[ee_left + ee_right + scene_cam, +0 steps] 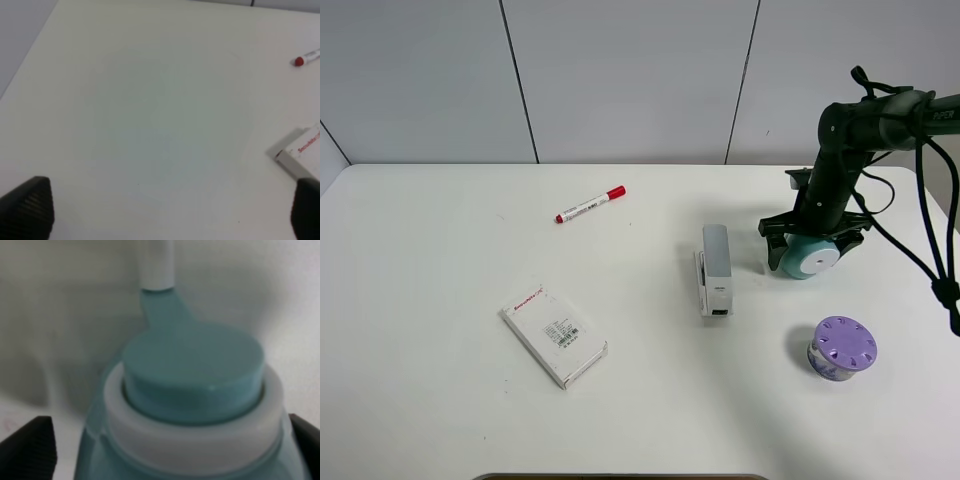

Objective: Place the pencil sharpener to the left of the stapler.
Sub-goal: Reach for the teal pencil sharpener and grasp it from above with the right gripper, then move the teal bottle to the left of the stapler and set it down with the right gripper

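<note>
From the high camera, the teal dome-shaped plastic pencil sharpener (817, 260) stands on the white surface (440, 260) to the right of the slim light grey and white stapler (716, 268), near it but apart, its flat white round face turned toward the camera. The right tool (812, 246) reaches down over it with a black finger on either side. Only the right wrist camera gives the close look. There the pencil sharpener (192, 390) fills the frame, with its small white cap (156, 265) beyond. The right tool (165, 447) has its ribbed pads (27, 450) apart around the body, and a sliver of surface shows between one pad and the teal plastic; at the other pad I cannot tell whether there is contact. The left tool (165, 210) appears only in the left wrist camera, its pads (27, 207) wide apart over bare surface (150, 125) with nothing between them. Ahead of it lie the red-capped end of a white marker (302, 60) and a corner of a flat white box with red print (300, 152). The high view places that marker (590, 205) and box (555, 332) well left of the stapler, with a broad bare stretch between. A purple round container with a dotted lid (843, 348) sits near the pencil sharpener, toward the front edge; the back edge meets a grey panelled wall (620, 70).
</note>
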Robot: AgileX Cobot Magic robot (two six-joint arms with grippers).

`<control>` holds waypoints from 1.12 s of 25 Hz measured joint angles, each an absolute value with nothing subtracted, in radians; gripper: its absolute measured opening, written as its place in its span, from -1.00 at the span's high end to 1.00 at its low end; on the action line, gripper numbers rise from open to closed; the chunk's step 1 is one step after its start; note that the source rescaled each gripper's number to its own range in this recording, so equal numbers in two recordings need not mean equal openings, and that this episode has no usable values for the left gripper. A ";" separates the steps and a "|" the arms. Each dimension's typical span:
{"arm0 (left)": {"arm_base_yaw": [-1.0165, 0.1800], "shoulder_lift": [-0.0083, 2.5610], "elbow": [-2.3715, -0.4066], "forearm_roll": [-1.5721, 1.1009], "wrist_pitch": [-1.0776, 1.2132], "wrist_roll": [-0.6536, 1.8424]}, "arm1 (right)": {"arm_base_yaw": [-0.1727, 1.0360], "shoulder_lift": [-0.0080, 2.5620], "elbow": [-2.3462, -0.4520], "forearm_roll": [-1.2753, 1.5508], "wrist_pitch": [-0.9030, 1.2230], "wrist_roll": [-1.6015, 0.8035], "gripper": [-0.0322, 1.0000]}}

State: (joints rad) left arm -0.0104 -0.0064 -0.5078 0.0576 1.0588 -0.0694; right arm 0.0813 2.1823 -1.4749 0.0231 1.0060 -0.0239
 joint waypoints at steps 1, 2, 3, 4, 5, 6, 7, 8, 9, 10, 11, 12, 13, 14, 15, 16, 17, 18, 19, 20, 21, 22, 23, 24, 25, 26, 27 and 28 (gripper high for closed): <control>-0.010 -0.006 -0.508 0.058 1.059 -0.069 | 0.081 2.182 -1.475 0.023 1.006 -0.024 -0.16; -0.010 -0.006 -0.508 0.058 1.059 -0.069 | 0.081 2.182 -1.475 0.023 1.006 -0.024 0.04; -0.010 -0.006 -0.508 0.058 1.059 -0.069 | 0.081 2.182 -1.475 0.022 1.006 -0.024 0.22; -0.010 -0.006 -0.508 0.058 1.059 -0.069 | 0.081 2.182 -1.475 0.021 1.006 -0.024 0.42; -0.010 -0.006 -0.508 0.058 1.059 -0.069 | 0.081 2.182 -1.475 0.021 1.007 -0.024 0.61; -0.010 -0.006 -0.508 0.058 1.059 -0.069 | 0.081 2.182 -1.475 0.021 1.007 -0.024 0.77; -0.010 -0.006 -0.508 0.058 1.059 -0.069 | 0.081 2.182 -1.475 0.021 1.008 -0.024 0.91; -0.010 -0.006 -0.508 0.058 1.059 -0.069 | 0.081 2.182 -1.475 0.021 1.008 -0.024 0.94; -0.010 -0.006 -0.508 0.058 1.059 -0.069 | 0.081 2.182 -1.475 0.022 1.008 -0.024 0.94; -0.010 -0.006 -0.508 0.058 1.059 -0.069 | 0.081 2.182 -1.475 0.022 1.008 -0.024 0.94; -0.010 -0.006 -0.508 0.058 1.059 -0.069 | 0.081 2.182 -1.475 0.022 1.008 -0.024 0.94; -0.010 -0.006 -0.508 0.058 1.059 -0.069 | 0.081 2.182 -1.475 0.022 1.009 -0.024 0.94; -0.010 -0.006 -0.508 0.058 1.059 -0.069 | 0.081 2.182 -1.475 0.022 1.009 -0.024 0.94; -0.010 -0.006 -0.508 0.058 1.059 -0.069 | 0.081 2.182 -1.475 0.022 1.009 -0.024 0.94; -0.010 -0.006 -0.508 0.058 1.059 -0.069 | 0.081 2.182 -1.475 0.022 1.009 -0.024 0.94; -0.010 -0.006 -0.508 0.058 1.059 -0.069 | 0.081 2.182 -1.475 0.022 1.009 -0.024 0.94; -0.010 -0.006 -0.508 0.058 1.059 -0.069 | 0.081 2.182 -1.475 0.022 1.009 -0.024 0.94; -0.010 -0.006 -0.508 0.058 1.059 -0.069 | 0.081 2.182 -1.475 0.022 1.009 -0.024 0.94; -0.010 -0.006 -0.508 0.058 1.059 -0.069 | 0.081 2.182 -1.475 0.022 1.009 -0.024 0.94; -0.010 -0.006 -0.508 0.058 1.059 -0.069 | 0.081 2.182 -1.475 0.022 1.009 -0.024 0.94; -0.010 -0.006 -0.508 0.058 1.059 -0.069 | 0.081 2.182 -1.475 0.022 1.009 -0.024 0.94; -0.010 -0.006 -0.508 0.058 1.059 -0.069 | 0.081 2.182 -1.475 0.022 1.009 -0.024 0.94; -0.010 -0.006 -0.508 0.058 1.059 -0.069 | 0.081 2.182 -1.475 0.022 1.009 -0.024 0.94; -0.010 -0.006 -0.508 0.058 1.059 -0.069 | 0.081 2.182 -1.475 0.022 1.009 -0.024 0.94; -0.010 -0.006 -0.508 0.058 1.059 -0.069 | 0.081 2.182 -1.475 0.022 1.009 -0.024 0.94; -0.010 -0.006 -0.508 0.058 1.059 -0.069 | 0.081 2.182 -1.475 0.022 1.009 -0.024 0.94; -0.010 -0.006 -0.508 0.058 1.059 -0.069 | 0.081 2.182 -1.475 0.022 1.009 -0.024 0.94; -0.010 -0.006 -0.508 0.058 1.059 -0.069 | 0.081 2.182 -1.475 0.022 1.009 -0.024 0.94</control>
